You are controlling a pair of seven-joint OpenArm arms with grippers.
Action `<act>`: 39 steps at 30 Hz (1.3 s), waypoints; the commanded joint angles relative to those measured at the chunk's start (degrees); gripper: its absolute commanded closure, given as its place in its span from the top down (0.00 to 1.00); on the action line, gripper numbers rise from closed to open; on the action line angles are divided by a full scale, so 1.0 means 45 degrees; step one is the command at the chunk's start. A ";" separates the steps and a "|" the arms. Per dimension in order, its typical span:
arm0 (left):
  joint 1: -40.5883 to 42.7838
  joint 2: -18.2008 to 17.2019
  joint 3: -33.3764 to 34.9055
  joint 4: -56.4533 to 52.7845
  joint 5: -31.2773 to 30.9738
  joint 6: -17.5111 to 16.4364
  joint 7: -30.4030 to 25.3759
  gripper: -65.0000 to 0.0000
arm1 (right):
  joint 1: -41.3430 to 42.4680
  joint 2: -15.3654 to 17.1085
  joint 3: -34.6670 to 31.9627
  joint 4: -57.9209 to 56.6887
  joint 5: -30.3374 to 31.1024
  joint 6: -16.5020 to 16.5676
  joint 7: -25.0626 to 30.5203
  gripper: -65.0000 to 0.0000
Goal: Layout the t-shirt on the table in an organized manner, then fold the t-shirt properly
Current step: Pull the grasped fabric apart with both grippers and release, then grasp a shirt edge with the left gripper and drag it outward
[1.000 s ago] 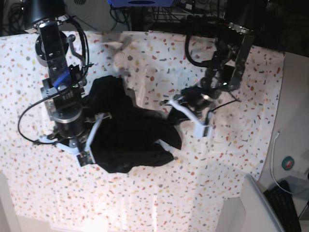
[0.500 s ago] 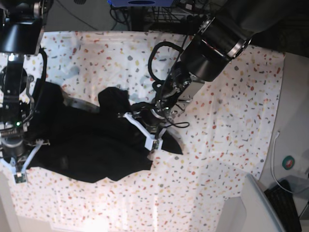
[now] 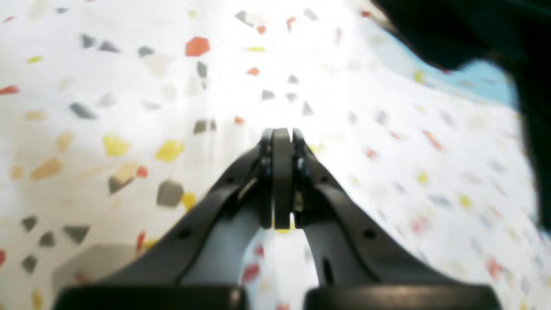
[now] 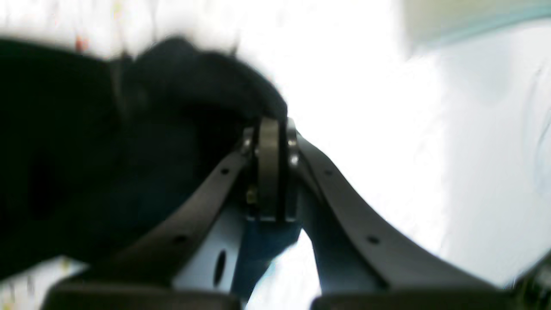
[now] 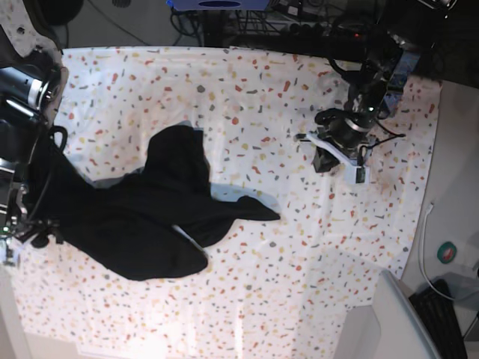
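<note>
The black t-shirt (image 5: 150, 217) lies crumpled on the speckled table (image 5: 247, 90), stretched from the left edge toward the middle, with one pointed end at centre. At the table's left edge my right gripper (image 5: 13, 241) is shut on the t-shirt. In the right wrist view, black cloth (image 4: 86, 150) bunches over that gripper's closed tips (image 4: 270, 122). My left gripper (image 5: 335, 155) is over bare cloth at the right, apart from the shirt. It is shut with nothing in it (image 3: 282, 131). In that left wrist view the t-shirt (image 3: 473, 30) shows only in the top right corner, above the table (image 3: 129, 86).
Grey floor runs along the table's right edge. A white cable (image 5: 426, 247), a round green and red object (image 5: 447, 252), a keyboard (image 5: 438, 318) and a pale box corner (image 5: 389, 314) lie there. Dark equipment and cables stand behind the far edge.
My right gripper has pulled the t-shirt left to the table's edge, stretching it out. My left gripper has left the shirt's middle and moved to the right, empty.
</note>
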 commanded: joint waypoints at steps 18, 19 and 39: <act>0.0893 0.2519 0.0532 0.1455 0.1112 -0.0176 0.2433 0.19 | -0.7613 -0.2685 0.0349 1.0738 0.2010 0.0013 0.1521 0.82; 0.0658 0.2812 0.1021 0.1162 0.1151 -0.0196 0.2394 0.39 | -0.7828 -0.2724 0.0623 1.0659 0.2577 0.0013 0.1638 0.82; -0.3679 0.5977 0.4693 -0.4757 0.1171 -0.0235 0.1182 0.72 | -0.4605 0.0988 0.2440 0.0501 0.8887 0.1966 0.2752 0.81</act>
